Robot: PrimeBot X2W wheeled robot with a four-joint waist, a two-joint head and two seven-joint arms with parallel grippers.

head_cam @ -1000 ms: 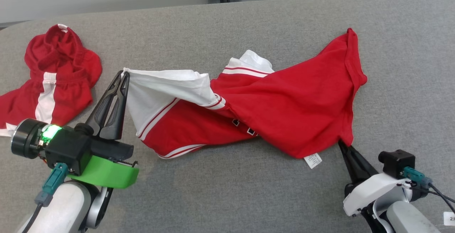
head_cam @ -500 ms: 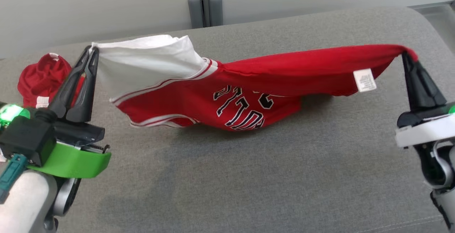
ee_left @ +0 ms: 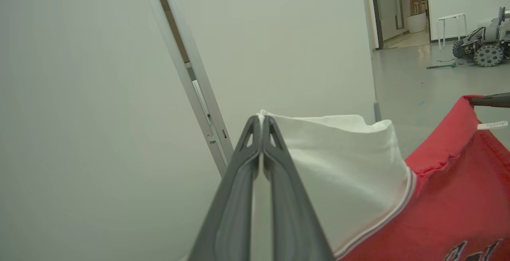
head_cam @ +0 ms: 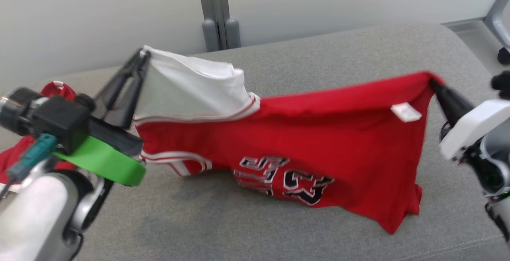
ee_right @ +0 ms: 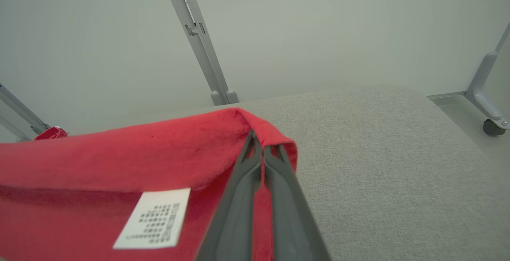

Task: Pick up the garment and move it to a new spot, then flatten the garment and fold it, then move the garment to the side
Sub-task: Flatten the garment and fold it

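A red jersey [head_cam: 318, 133] with a white panel and black lettering hangs stretched between my two grippers above the grey cushioned surface [head_cam: 279, 221]. My left gripper [head_cam: 142, 53] is shut on the white corner [ee_left: 318, 157] at the upper left. At the right, my right gripper [head_cam: 432, 82] is shut on the red corner [ee_right: 255, 133], near a white care label [ee_right: 153, 218]. The jersey's lower edge droops to the surface at the lower right.
A second red and white garment [head_cam: 24, 149] lies at the far left behind my left arm. A pale wall with a grey post [head_cam: 215, 10] stands just beyond the surface. A wheeled machine [ee_left: 484, 48] sits on the floor in the distance.
Both grippers have lifted the jersey higher, so it now hangs more open with its lettering facing me. The camera has tilted up, showing more wall.
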